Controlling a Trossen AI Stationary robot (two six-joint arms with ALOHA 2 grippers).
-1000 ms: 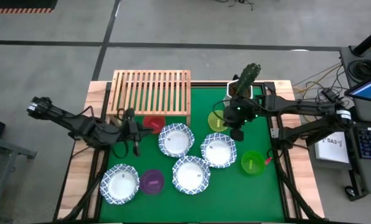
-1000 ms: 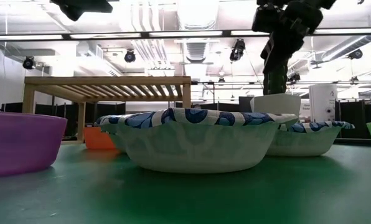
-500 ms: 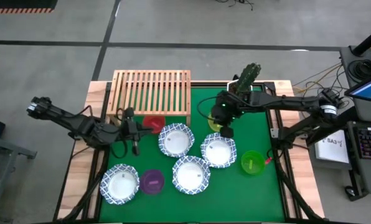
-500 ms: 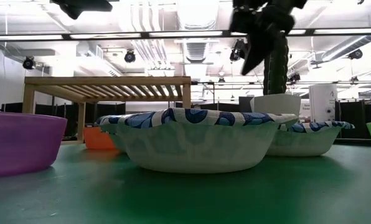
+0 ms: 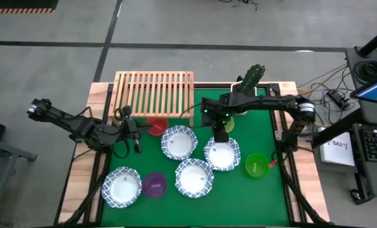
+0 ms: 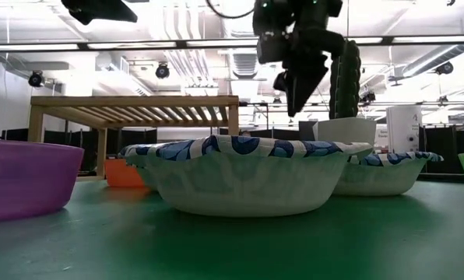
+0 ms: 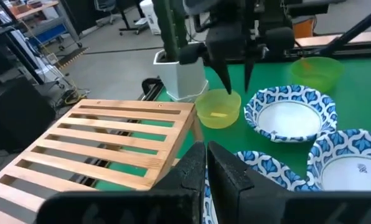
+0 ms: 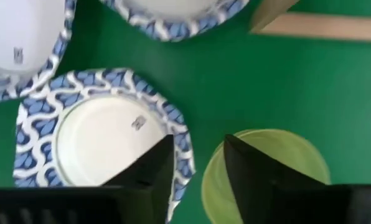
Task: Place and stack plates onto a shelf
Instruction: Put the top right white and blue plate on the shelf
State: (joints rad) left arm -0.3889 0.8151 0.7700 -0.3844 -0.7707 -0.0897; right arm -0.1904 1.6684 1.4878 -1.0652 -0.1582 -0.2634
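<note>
Four blue-and-white rimmed plates (image 5: pixel 178 142) (image 5: pixel 221 153) (image 5: pixel 194 177) (image 5: pixel 121 187) rest on the green table. Among them sit a red dish (image 5: pixel 155 126), a purple dish (image 5: pixel 155 185), a green dish (image 5: pixel 256 164) and a yellow-green dish (image 8: pixel 266 168). The wooden slatted shelf (image 5: pixel 154 94) stands at the far left with nothing on it. My right gripper (image 8: pixel 198 165) hangs open, pointing down, above the gap between the yellow-green dish and the nearest plate (image 8: pixel 101 143); it touches neither. My left gripper (image 7: pixel 205 163) is shut and holds nothing, and hovers by the table's left edge near the red dish.
A white pot with a cactus (image 5: pixel 250 79) stands at the far edge, just behind my right arm. Bare green table (image 5: pixel 264 196) lies at the near right. The shelf's right end is close to the yellow-green dish.
My right gripper has swung from beside the cactus toward the table's left and come down lower, ending over the yellow-green dish and the neighbouring plate. In the low view its fingertips now stand apart. No plate or dish has moved.
</note>
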